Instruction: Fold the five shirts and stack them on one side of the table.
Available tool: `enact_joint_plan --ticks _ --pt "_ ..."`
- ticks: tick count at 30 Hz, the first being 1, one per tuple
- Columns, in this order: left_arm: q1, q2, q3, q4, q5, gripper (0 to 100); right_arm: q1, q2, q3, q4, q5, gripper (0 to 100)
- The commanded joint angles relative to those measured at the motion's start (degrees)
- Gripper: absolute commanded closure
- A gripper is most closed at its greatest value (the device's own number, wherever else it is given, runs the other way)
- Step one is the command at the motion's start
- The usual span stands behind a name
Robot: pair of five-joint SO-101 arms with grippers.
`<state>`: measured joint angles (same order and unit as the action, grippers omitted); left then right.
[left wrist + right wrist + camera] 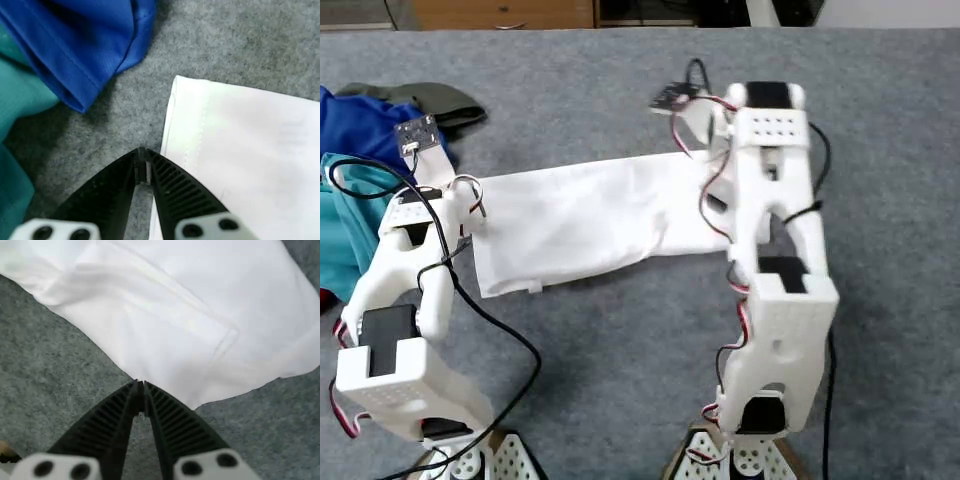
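At the left of the high view a loose heap runs off the frame edge: a blue shirt (358, 128), a teal shirt (342, 235) below it and an olive shirt (442, 101) at the upper left. Only a narrow strip of grey table (620, 380) separates the heap from the white shirt (580, 220).

The left gripper (142, 155) is closed on nothing. Its tips are over bare table just beside the white shirt's hemmed left edge.

The white shirt lies mid-frame, folded into a long band that slopes slightly up to the right, smooth with a few soft creases.

The right gripper (140, 386) is also closed, its tips at the shirt's edge. Open table lies below the band and at the far right.
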<state>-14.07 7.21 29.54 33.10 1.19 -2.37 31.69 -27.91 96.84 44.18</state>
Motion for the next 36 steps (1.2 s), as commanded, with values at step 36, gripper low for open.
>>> enact_joint_plan --ticks 36 --pt "0.70 -0.04 -3.25 0.44 -0.18 98 2.95 -5.85 13.32 -20.84 -0.44 99.5"
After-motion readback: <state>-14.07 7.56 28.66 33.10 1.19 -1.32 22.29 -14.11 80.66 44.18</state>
